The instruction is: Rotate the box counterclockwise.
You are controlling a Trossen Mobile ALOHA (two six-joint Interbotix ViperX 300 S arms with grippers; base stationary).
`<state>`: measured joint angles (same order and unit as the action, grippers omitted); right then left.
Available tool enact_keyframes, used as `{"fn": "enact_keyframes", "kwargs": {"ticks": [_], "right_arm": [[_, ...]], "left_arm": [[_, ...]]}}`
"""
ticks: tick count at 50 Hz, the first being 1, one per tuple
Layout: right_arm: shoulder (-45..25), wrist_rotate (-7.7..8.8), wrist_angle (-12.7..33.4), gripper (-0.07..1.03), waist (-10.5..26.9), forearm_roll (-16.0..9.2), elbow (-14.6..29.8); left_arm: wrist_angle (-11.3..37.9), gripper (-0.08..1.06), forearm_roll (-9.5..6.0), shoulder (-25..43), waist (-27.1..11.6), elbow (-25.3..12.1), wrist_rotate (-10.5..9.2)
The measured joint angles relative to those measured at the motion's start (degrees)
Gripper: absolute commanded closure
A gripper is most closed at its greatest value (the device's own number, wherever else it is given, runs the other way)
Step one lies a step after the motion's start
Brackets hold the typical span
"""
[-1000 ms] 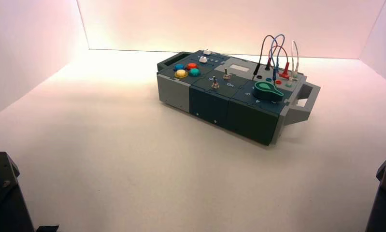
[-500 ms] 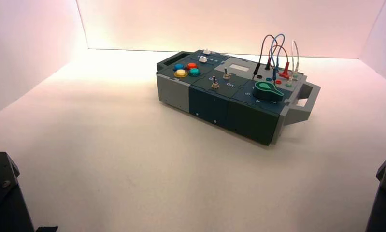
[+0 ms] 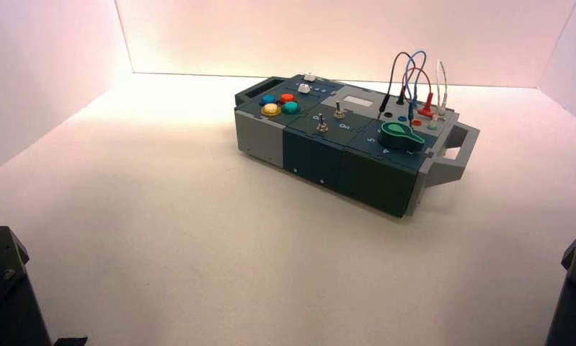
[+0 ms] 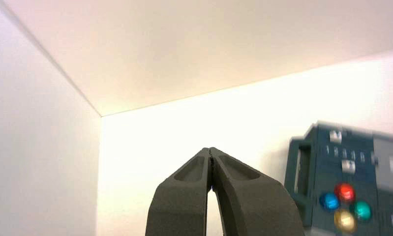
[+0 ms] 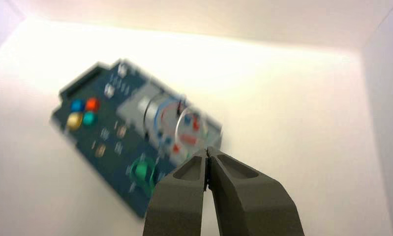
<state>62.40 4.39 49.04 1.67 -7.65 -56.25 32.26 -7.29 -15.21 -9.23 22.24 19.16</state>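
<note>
**Panel box at a slant, both grippers closed and clear of it**

Resting flat on the pale, smooth tabletop (image 3: 198, 238), in the far half and a little right of centre in the high view: a long, dark teal and grey modular panel box (image 3: 313, 155). Turned at an angle, with the left end farther from the arms and the right end nearer. Fitted at the left end with a grey-framed dark handle (image 3: 259, 88), and at the right end with an angular grey handle (image 3: 452, 173).

Clustered near the left end: round blue (image 3: 267, 99), red (image 3: 287, 98), yellow (image 3: 270, 109) and green (image 3: 290, 107) push buttons. Just beyond, toward the far side, two white slider caps (image 3: 304, 89). Set around the middle, two metal toggle switches (image 3: 322, 124). Mounted on the near side toward the right end, a big green pointer knob (image 3: 401, 136). Looping above the far side at the right, black, blue, red and white wires (image 3: 417, 66).

Moving in the air at the near left, well apart from the box: the left gripper (image 4: 210, 150), fingers pressed together on nothing. Moving in the air, outside the high view, also well apart: the right gripper (image 5: 207, 149), likewise closed and empty.
</note>
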Motion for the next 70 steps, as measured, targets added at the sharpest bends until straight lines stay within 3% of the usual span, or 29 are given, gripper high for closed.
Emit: {"fn": "enact_keyframes", "kwargs": {"ticks": [8, 17, 25, 34, 46, 55, 64, 70], "right_arm": [[-1.2, 0.0, 2.5, 0.98, 0.0, -1.8, 0.1], [-2.9, 0.0, 3.6, 0.98, 0.1, -3.3, 0.3], [-5.4, 0.88, 6.6, 0.98, 0.1, -4.7, 1.6], [-7.2, 1.23, 11.9, 0.98, 0.3, -8.1, 2.1], [-8.5, 1.23, 16.6, 0.99, 0.4, -11.2, 1.9], [-9.9, 0.7, 18.7, 0.99, 0.4, -11.4, -0.1], [-11.4, 0.18, 19.2, 0.98, 0.4, -11.2, -2.0], [-12.1, -1.49, 19.2, 0.98, 0.4, -9.7, -3.0]], "left_arm": [[9.8, 1.01, -0.26, 6.5, -2.3, -7.6, 2.72], [15.0, 1.01, -0.44, 13.1, -5.2, -13.0, 4.04], [15.5, 1.01, -0.44, 17.2, -8.2, -15.5, 6.59], [15.7, 1.01, -0.53, 21.1, -11.1, -16.5, 9.05], [15.5, 1.01, -0.44, 25.9, -12.3, -18.5, 10.02], [15.2, 1.01, -0.7, 28.6, -12.7, -19.9, 11.6], [13.7, 1.01, -0.79, 31.5, -12.7, -21.2, 11.78], [12.7, 1.01, -1.41, 34.0, -13.1, -22.7, 11.78]]}}
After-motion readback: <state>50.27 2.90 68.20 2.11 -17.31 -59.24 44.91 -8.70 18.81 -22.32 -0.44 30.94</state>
